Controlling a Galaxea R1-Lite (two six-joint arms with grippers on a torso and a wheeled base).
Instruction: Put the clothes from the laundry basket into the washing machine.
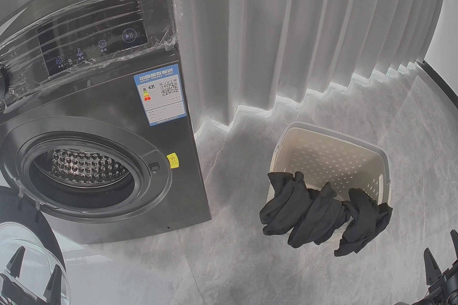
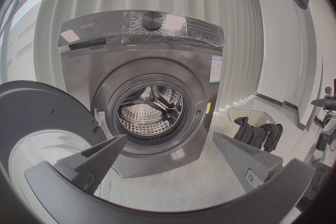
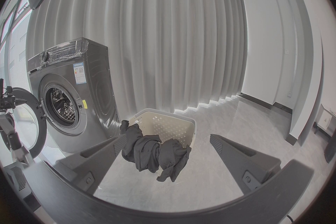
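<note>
- The left claw (image 2: 168,139) was spread wide and empty at the lower left of the head view, by the washing machine (image 1: 109,96) and its open door (image 1: 45,229).
- The right claw (image 3: 168,139) was likewise wide open and empty, at the lower right edge.
- The dark clothes (image 1: 315,213) hung over the near rim of the laundry basket (image 1: 329,132), right of centre.
- Likely risk: gripping one fold could tip or drag the basket, or let trailing cloth drop on the floor.
</note>
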